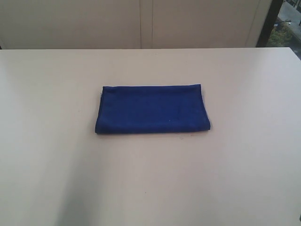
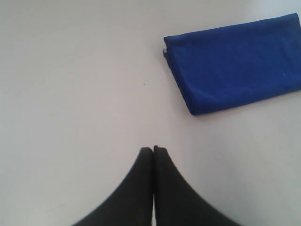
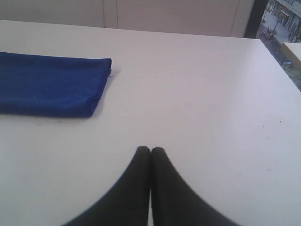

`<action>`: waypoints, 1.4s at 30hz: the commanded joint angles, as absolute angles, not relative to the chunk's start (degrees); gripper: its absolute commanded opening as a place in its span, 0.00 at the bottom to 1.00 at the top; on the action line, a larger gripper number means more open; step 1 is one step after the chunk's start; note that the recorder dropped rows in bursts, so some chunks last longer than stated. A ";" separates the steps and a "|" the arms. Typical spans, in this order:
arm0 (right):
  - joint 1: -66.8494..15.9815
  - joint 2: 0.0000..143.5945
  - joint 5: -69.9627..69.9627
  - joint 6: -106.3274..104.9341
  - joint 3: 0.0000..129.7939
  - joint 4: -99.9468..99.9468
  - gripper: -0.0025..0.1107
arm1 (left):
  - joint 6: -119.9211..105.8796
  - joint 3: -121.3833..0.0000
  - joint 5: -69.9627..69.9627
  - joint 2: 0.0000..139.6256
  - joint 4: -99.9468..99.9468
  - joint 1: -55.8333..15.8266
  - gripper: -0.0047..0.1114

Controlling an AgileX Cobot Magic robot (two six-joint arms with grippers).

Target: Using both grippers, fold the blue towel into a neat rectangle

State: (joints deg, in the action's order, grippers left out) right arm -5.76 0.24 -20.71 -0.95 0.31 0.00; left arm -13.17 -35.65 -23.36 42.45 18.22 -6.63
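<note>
Blue towel (image 1: pixel 153 109): flat folded rectangle at the middle of the bench (image 1: pixel 150 188), edges roughly even, folding seemingly done; left tool (image 2: pixel 153 149) and right tool (image 3: pixel 150 149) above bare bench, both pinched closed, holding nothing.

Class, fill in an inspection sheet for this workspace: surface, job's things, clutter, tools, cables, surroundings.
Surface: pale table, smooth, a few tiny specks.
Job's things: blue towel lies folded into a flat rectangle near the table's middle.
Clutter: nothing seen.
Tools: left tool and right tool both shut, empty, apart from the towel.
Cables: nothing seen.
Surroundings: pale wall panels behind the table; window beside them.
</note>
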 commanded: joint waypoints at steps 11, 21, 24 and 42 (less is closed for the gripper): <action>-5.37 0.00 -19.89 -1.15 0.00 0.00 0.02 | -13.50 -35.33 -23.77 41.99 18.87 -6.47 0.04; -5.37 0.00 -19.89 -1.15 0.00 0.00 0.02 | -15.91 -33.57 -24.03 32.89 15.22 -4.98 0.04; -5.37 0.00 -19.89 -1.15 0.00 0.00 0.02 | -15.64 -28.91 -24.03 27.82 14.71 -2.84 0.04; -5.37 0.00 -19.89 -1.15 0.00 0.00 0.02 | -15.64 -3.59 -23.56 0.00 8.46 -1.21 0.04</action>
